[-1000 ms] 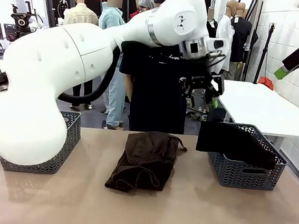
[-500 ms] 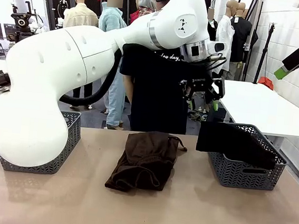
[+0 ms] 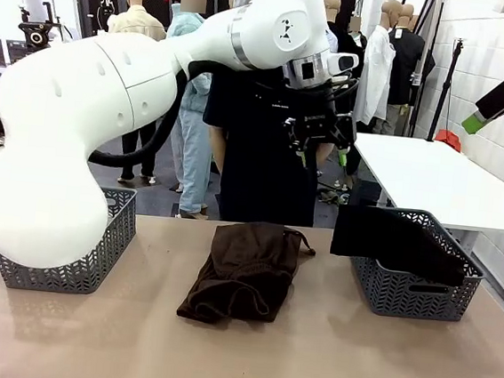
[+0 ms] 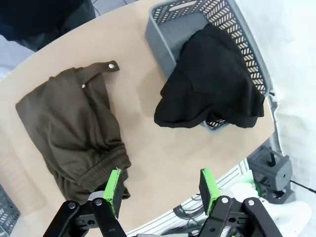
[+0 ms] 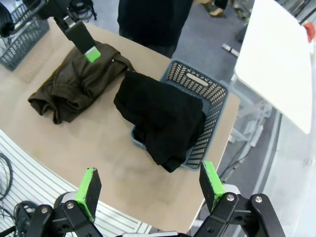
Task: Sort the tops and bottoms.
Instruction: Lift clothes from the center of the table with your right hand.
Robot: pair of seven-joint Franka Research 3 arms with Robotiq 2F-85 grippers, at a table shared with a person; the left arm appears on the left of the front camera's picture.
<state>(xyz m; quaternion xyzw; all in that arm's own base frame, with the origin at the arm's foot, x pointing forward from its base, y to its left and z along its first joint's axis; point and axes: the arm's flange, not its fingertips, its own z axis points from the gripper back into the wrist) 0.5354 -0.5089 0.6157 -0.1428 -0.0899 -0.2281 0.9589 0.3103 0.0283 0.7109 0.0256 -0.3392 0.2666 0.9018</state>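
Indoors, tan table (image 3: 325, 357), white side table (image 3: 440, 180)

- Left basket (image 3: 107, 255): we see one end only, the left arm's white body hides the rest and whatever's inside.
- Black garment (image 3: 390, 240) drapes over the right basket (image 3: 416, 294); near rim and contents under it hidden.
- Right gripper (image 3: 502, 92): cut off by the front view's right edge.
- Person (image 3: 258, 167) behind the table: partly hidden by the left arm.
- Brown garment (image 4: 74, 133): bunched, looks like trousers.
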